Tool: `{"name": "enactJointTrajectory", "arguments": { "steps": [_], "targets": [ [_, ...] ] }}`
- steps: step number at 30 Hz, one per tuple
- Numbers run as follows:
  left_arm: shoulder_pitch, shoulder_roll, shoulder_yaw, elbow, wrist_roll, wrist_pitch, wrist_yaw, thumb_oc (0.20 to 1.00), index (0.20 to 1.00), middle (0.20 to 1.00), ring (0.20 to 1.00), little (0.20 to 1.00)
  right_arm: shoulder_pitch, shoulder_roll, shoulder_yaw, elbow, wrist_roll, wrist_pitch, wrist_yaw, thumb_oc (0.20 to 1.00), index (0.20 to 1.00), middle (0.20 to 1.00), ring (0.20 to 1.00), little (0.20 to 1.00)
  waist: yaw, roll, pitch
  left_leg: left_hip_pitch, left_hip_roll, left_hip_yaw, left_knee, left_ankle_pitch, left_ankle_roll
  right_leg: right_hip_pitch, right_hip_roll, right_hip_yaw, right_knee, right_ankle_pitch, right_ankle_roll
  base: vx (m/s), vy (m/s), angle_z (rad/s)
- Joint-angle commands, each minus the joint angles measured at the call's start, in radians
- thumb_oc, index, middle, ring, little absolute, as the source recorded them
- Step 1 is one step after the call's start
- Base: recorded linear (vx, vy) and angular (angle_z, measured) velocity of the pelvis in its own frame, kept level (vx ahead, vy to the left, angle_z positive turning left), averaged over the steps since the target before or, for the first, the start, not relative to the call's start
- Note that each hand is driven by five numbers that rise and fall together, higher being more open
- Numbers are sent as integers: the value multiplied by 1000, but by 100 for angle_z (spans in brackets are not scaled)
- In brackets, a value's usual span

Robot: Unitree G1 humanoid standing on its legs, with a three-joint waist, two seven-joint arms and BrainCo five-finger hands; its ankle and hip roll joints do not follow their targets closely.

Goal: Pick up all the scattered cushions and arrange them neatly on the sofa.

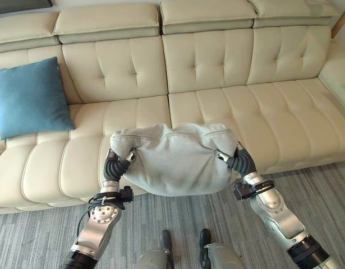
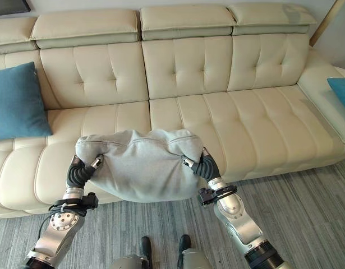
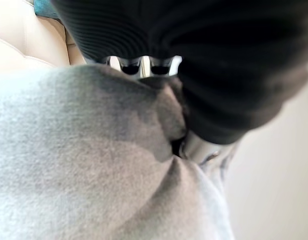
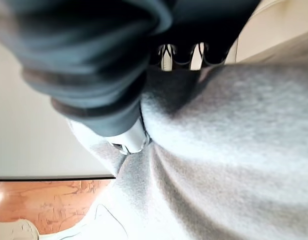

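Grey cushion (image 1: 175, 159) is up in the air in front of the sofa (image 1: 245, 67), left hand (image 1: 117, 163) and right hand (image 1: 235, 159) pinching its two ends. One blue cushion (image 1: 29, 98) already leans on the backrest. Right eye view: another blue cushion (image 2: 341, 89) lies beyond the sofa's right armrest. Wrist views: fingers (image 3: 138, 65) dug into grey fabric. Placing it is what's left, I'd say.

A grey cushion (image 1: 175, 159) of soft, matt, fleecy cloth with a fine nap and a stitched seam. The cream sofa (image 1: 262, 112) looks like smooth leather with a slight sheen, tufted and stitched into panels; a teal cushion (image 1: 29, 96) on it is matt woven cloth. The floor covering (image 1: 217, 218) is a grey streaked, matt carpet.
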Motion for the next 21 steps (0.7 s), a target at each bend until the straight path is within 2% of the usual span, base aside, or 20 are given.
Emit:
{"name": "enactJointTrajectory", "arguments": {
  "steps": [1,4,6,9,11,13,14,15,16,17,18,19,20,21],
  "targets": [
    [-81,6,-100,-139,73,-85,-80,200,200,200,200,200,-141,93,91,-168,-7,-104,85,200,200,200,200,200,15,-21,-13,22,11,-39,102,-149,-16,5,-85,73,157,44,179,50,96,-21],
    [-76,3,-102,-124,91,-76,-92,200,200,200,200,200,-121,92,80,-184,-12,-108,91,200,200,200,200,200,10,-13,-3,58,-9,-59,95,-172,-2,-40,-72,93,215,43,167,146,102,-8],
    [-65,2,-97,-119,86,-80,-96,200,200,200,200,200,-121,86,77,-196,-11,-110,94,200,200,200,200,200,1,-4,-2,84,-19,-69,68,-179,-2,-76,-66,90,172,35,151,185,22,10],
    [-49,2,-90,-127,74,-80,-104,200,200,200,200,200,-124,78,71,-198,-6,-113,96,200,200,200,200,200,-13,3,3,120,-27,-83,47,-188,-7,-136,-59,68,88,50,148,251,-61,14],
    [-40,-15,-83,-120,73,-78,-111,200,200,200,200,200,-117,75,60,-186,-12,-114,97,200,200,200,200,200,-35,9,4,197,-32,-95,24,-218,-27,-177,-70,-6,-53,93,158,512,-224,21],
    [-49,-26,-93,-109,64,-80,-113,200,200,200,200,200,-81,64,39,-187,-20,-114,95,200,200,200,200,200,-53,7,0,219,-31,-116,42,-228,-45,-174,-64,22,-78,100,163,390,-234,28],
    [-46,-32,-100,-112,62,-80,-129,200,200,200,200,200,-54,52,23,-204,-12,-118,101,200,200,200,200,200,-59,2,-9,223,-27,-127,60,-229,-63,-157,-60,39,-82,111,154,321,-260,47],
    [-43,-42,-105,-108,64,-81,-135,200,200,200,200,200,-40,44,11,-208,-3,-120,111,200,200,200,200,200,-61,6,-22,224,-15,-134,81,-210,-82,-142,-52,47,-77,113,144,216,-181,95],
    [-42,-42,-106,-108,64,-81,-135,200,200,200,200,200,-38,43,11,-209,-2,-120,112,200,200,200,200,200,-62,8,-23,224,-13,-136,82,-211,-83,-142,-51,44,-78,112,143,236,-250,116],
    [-43,-54,-113,-102,52,-84,-142,200,200,200,200,200,-28,30,-1,-195,-2,-123,108,200,200,200,200,200,-66,14,-32,195,17,-138,161,-144,-125,-105,-41,25,-86,108,122,286,-328,91],
    [-35,-66,-114,-100,9,-79,-166,200,200,200,200,200,-5,16,-18,-199,14,-120,110,200,200,200,200,200,-73,16,-46,168,47,-139,238,-77,-150,-62,-18,6,-100,85,95,336,-379,37],
    [-36,-68,-114,-95,2,-77,-170,200,200,200,200,200,2,12,-24,-200,22,-117,111,200,200,200,200,200,-75,16,-50,160,57,-133,265,-56,-156,-41,-11,0,-109,72,85,213,-233,14],
    [-36,-68,-114,-94,1,-77,-171,200,200,200,200,200,3,12,-25,-201,22,-117,111,200,200,200,200,200,-75,17,-49,159,58,-134,267,-57,-157,-40,-10,-1,-110,72,84,146,-154,25],
    [-46,-68,-118,-89,-5,-66,-180,200,200,200,200,200,8,1,-32,-203,21,-111,107,200,200,200,200,200,-70,8,-44,108,73,-125,288,-36,-152,-6,-9,0,-119,46,70,118,-107,5]
  ]
}}
